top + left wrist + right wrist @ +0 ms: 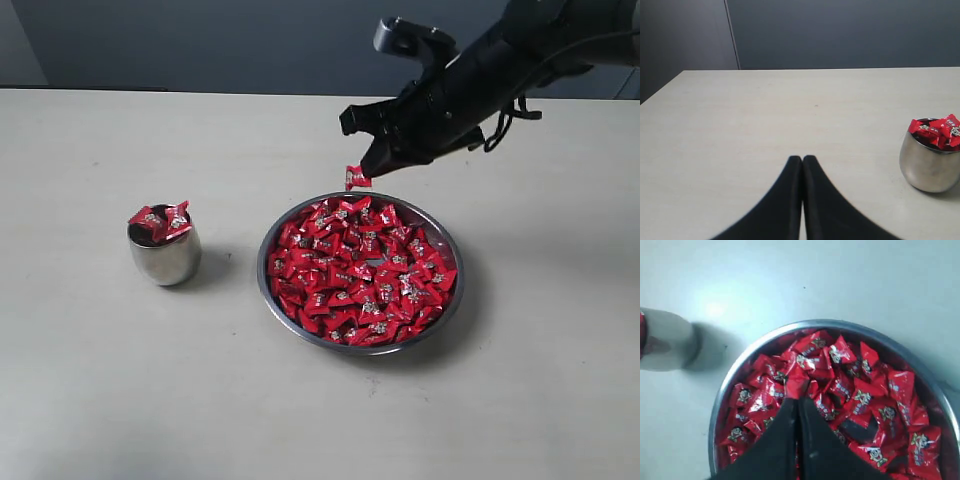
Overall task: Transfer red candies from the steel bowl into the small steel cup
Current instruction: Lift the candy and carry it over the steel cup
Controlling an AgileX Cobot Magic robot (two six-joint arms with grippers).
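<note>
Exterior view: pale beige table (90,380), plain and matte, with a dark grey-blue wall (200,40) behind it. The right pincer (370,165) hangs over the far rim of the steel bowl (263,275), pinched on one candy (357,178). The bowl's heaped with red candies (360,270). The small steel cup (165,258), off to its left, has a few on top.

Left wrist view: left pincer (802,162) squeezed together with nothing in it, cup nearby on bare table.

Right wrist view: tips clamped on that candy above the pile.
</note>
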